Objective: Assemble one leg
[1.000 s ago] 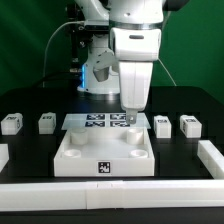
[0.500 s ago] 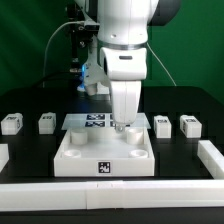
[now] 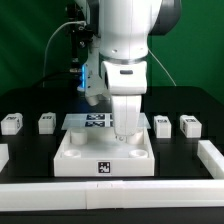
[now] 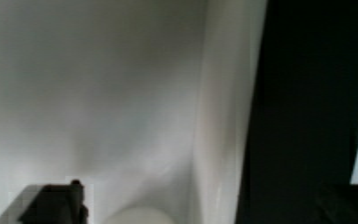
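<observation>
Several legs stand loose on the black table, small white tagged blocks: two at the exterior view's left [image 3: 10, 123] [image 3: 46, 122] and two at its right [image 3: 163, 124] [image 3: 189, 125]. The wide white tray-like piece [image 3: 70, 160] with round sockets sits in the middle front. My gripper [image 3: 124, 136] is down at the tray's back edge, right of centre, with nothing seen in it. In the wrist view the gripper [image 4: 208, 206] is very close over the tray's white surface [image 4: 123, 110]. One dark finger [image 4: 51, 205] shows far to one side, so the jaws stand apart.
The marker board [image 3: 92, 121] lies behind the tray, partly hidden by the arm. White rails run along the front [image 3: 110, 196] and at the right [image 3: 210, 152]. A dark strip of table [image 4: 309, 110] borders the tray in the wrist view.
The arm has moved toward the exterior view's left and come down, bringing the gripper from above the marker board to the tray's back edge. The legs and tray have not moved.
</observation>
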Robot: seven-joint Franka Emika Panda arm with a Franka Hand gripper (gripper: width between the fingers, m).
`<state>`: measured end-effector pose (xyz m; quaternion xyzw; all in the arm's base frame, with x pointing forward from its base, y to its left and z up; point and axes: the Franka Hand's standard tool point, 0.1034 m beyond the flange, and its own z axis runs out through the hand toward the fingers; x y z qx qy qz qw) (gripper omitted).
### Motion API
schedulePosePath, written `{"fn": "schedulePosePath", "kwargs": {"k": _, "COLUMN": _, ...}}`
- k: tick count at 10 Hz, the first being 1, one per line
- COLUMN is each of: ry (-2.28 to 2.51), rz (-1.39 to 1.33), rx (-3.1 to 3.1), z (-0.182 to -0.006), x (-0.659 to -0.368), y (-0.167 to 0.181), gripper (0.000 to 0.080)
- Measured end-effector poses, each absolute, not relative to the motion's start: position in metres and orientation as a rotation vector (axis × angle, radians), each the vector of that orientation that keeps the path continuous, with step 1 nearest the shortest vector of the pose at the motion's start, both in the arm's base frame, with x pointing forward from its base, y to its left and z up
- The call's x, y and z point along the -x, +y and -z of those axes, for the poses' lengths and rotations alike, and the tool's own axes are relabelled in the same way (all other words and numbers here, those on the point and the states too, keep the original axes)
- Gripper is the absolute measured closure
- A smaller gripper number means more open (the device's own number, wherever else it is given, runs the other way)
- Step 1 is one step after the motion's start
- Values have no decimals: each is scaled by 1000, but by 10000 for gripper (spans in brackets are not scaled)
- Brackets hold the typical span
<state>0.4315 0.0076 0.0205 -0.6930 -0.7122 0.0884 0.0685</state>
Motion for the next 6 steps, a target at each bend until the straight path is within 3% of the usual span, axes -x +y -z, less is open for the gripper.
{"fn": "schedulePosePath", "kwargs": {"k": 4, "ry": -2133, "rz": -277, "rx": 2084, "z": -15, "x": -428, "y": 6, "gripper": 150}}
{"fn": "schedulePosePath", "kwargs": {"k": 5, "ry": -2133, "rz": -277, "rx": 2085, "z": -15, "x": -428, "y": 6, "gripper": 279}}
{"fn": "schedulePosePath", "kwargs": {"k": 6, "ry": -2132, "rz": -277, "rx": 2085, "z": -15, "x": -428, "y": 5, "gripper": 279}}
